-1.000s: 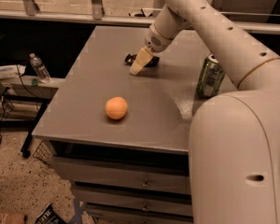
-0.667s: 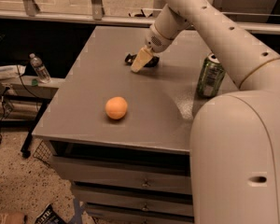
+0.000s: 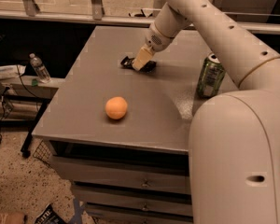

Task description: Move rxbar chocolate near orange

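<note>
Your gripper (image 3: pixel 141 59) is down at the table (image 3: pixel 93 78) beyond the orange (image 3: pixel 116 108), toward the far edge and slightly to its right, directly over the bar (image 3: pixel 150 67). You cannot tell whether it is spread or clamped on the bar. The bar lies flat, its black ends showing on both sides of the gripper, well apart from the orange. The can (image 3: pixel 211 75) stands upright far to the orange's right. A bottle (image 3: pixel 38 68) stands off the table, to the orange's left.
</note>
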Tool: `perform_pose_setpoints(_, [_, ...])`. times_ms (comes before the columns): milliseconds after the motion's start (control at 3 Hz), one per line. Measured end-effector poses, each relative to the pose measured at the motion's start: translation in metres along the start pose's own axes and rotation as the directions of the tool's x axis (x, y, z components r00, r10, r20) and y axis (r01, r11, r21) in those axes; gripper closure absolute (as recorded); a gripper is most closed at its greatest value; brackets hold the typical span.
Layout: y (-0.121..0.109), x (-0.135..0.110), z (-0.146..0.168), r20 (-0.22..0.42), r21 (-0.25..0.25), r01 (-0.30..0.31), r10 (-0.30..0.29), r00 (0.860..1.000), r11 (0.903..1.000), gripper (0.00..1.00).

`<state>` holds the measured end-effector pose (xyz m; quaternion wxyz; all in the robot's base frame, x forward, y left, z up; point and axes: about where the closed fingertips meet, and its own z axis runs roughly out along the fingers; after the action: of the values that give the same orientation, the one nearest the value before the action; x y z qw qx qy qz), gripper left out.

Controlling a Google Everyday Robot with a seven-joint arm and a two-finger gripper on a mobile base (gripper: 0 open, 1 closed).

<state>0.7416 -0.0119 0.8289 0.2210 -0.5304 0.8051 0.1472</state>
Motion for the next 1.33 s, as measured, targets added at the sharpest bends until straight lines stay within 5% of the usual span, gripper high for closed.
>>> perform_pose_setpoints(333, [0.013,-0.022,-0.02,0.053,0.016,0.072,-0.073,0.996,0.9973,1.0])
perform_pose_setpoints(667, [0.038,-0.043,-0.052,0.092,0.053,0.211,-0.215,0.972,0.9761,1.0])
perform_pose_setpoints(1000, [0.068,-0.049,-0.073,0.116,0.037,0.367,-0.369,0.922,0.9294,1.0])
perform_pose_setpoints(1333, [0.092,-0.03,-0.07,0.132,-0.046,0.471,-0.462,0.877,0.8812,1.0])
